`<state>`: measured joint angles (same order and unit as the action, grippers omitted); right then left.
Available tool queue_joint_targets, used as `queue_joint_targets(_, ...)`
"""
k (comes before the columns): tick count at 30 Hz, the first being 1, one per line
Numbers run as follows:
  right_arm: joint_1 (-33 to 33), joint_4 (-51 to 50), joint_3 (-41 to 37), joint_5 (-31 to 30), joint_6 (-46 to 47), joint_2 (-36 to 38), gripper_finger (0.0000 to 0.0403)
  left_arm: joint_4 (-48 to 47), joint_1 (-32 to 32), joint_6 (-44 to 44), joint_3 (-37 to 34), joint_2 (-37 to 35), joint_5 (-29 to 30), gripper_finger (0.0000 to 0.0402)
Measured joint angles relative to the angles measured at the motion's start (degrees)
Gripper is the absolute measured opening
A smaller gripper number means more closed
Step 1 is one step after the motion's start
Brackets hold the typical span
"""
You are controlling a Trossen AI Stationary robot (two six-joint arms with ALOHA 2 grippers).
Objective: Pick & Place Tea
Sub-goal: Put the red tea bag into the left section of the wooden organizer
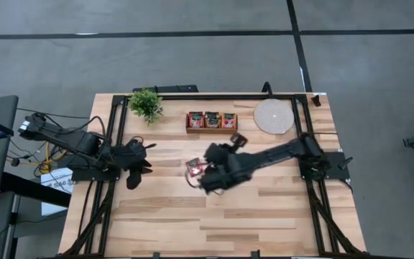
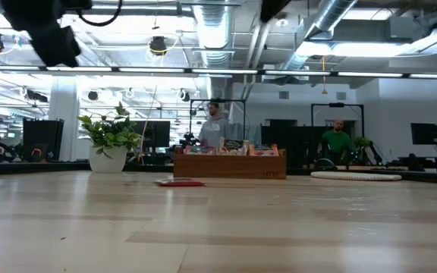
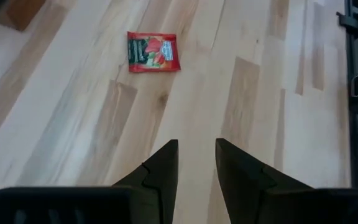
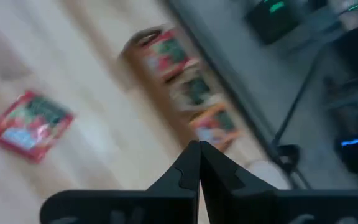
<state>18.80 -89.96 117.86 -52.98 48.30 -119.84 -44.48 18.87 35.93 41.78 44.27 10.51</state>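
One red sachet (image 1: 192, 169) lay flat on the bench (image 1: 264, 216), clear of the tray (image 1: 211, 129) that kept the rest upright. Right end effector (image 1: 208, 180) hung just beside it, fingers together, empty. Left end effector (image 3: 196, 163) waited near the bench edge, fingers apart, aimed toward it.

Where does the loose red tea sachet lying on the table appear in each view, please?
High view: red sachet mid-table, beside the right tool.
Low view: flat, in front of the wooden tray.
Left wrist view: upper left.
Right wrist view: left edge.
Shared landmark: the tray.
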Motion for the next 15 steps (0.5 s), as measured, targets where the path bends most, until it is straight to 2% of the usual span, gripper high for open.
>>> queue_joint_targets(5,4.4,0.1,-6.5,-3.5,1.9,9.4,0.0000,7.5,-0.1,-4.7,0.0,6.4,1.2,0.0099)
queue_joint_targets(9,6.2,0.9,-14.0,-0.4,4.2,18.7,0.0000,16.4,-0.1,-8.1,0.0,13.7,2.3,0.0099)
queue_joint_targets(15,9.3,0.9,-26.2,2.6,9.9,33.9,0.0000,28.8,-2.0,-8.3,0.0,23.6,3.3,0.0099)
